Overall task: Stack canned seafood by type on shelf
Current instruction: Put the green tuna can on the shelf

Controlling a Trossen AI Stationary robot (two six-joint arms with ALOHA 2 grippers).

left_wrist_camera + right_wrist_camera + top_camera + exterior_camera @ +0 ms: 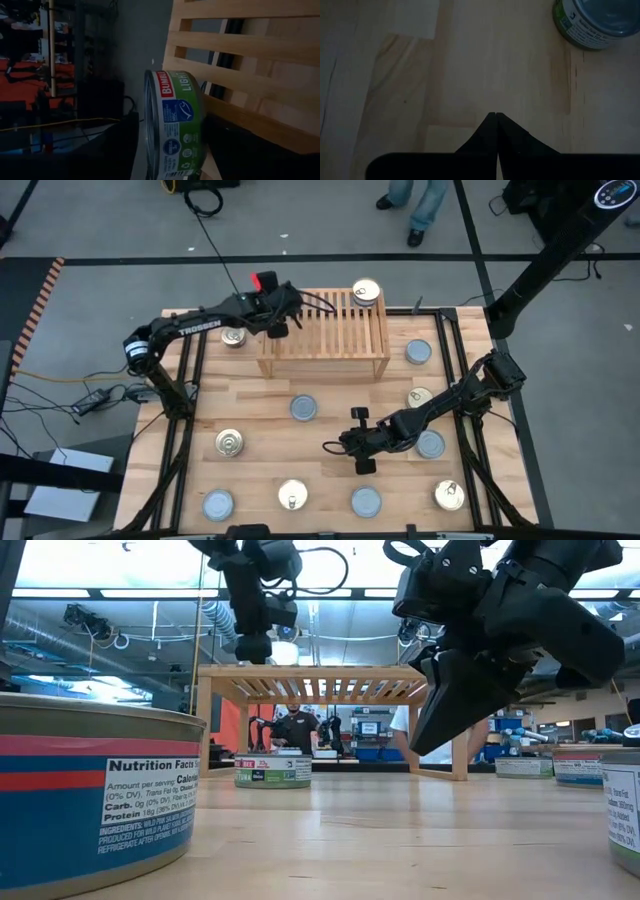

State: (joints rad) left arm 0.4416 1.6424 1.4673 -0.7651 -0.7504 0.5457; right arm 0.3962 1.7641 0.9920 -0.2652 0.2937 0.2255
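1. My left claw [277, 323] is at the shelf's [325, 330] left end, fingers apart around a green-label tin [175, 125] reading "BUMBLE… LIGHT", on its side above the slats.
2. Gold-lid tin [366, 291] sits on the shelf's back right corner.
3. My right claw [358, 442] hangs above the worktop [330, 430], fingers together, empty.
4. Near tin [95, 800] reads "Nutrition Facts".
5. Other tins are scattered on the worktop.

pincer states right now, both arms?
Left pincer: at the shelf's left end, a green-label tin between its fingers; gripped or released cannot be told.
Right pincer: shut, empty, above bare table.
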